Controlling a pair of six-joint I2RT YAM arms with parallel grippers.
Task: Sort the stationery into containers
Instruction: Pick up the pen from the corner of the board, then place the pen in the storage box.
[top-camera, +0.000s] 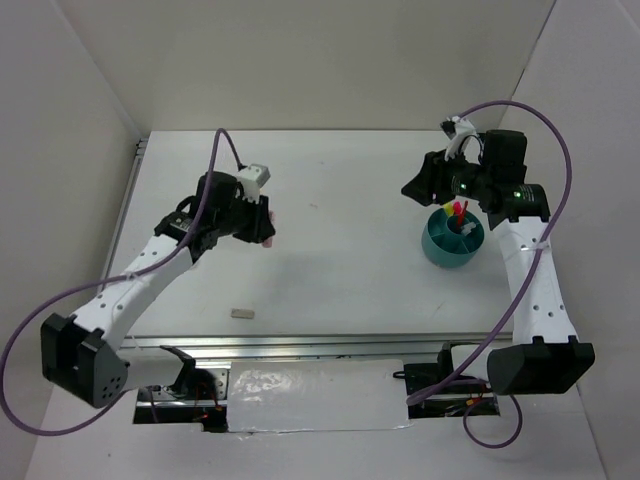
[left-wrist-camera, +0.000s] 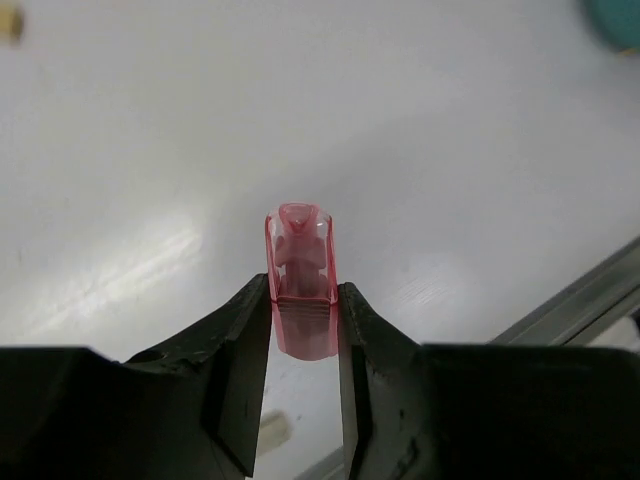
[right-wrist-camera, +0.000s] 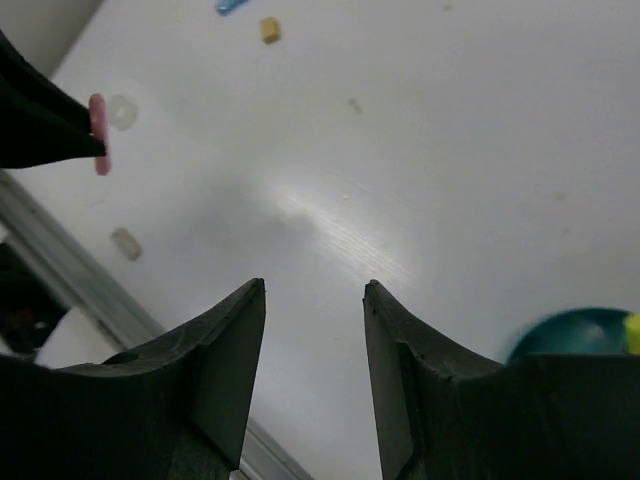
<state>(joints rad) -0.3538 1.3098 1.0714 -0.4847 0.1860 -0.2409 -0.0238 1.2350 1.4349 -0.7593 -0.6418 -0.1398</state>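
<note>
My left gripper (top-camera: 264, 228) is shut on a small translucent pink correction tape and holds it above the table on the left; the correction tape also shows in the right wrist view (right-wrist-camera: 98, 132). The round teal cup (top-camera: 452, 240) stands at the right with a red pen and a yellow-capped highlighter (top-camera: 460, 212) in it. My right gripper (right-wrist-camera: 315, 290) is open and empty, raised just left of and behind the cup (right-wrist-camera: 575, 335). A tan eraser (top-camera: 241, 313) lies near the front edge.
In the right wrist view, a white tape ring (right-wrist-camera: 122, 110), a blue clip (right-wrist-camera: 230, 6), a small tan eraser (right-wrist-camera: 269, 29) and a grey eraser (right-wrist-camera: 126, 243) lie on the table. A metal rail (top-camera: 300, 345) runs along the table's front edge.
</note>
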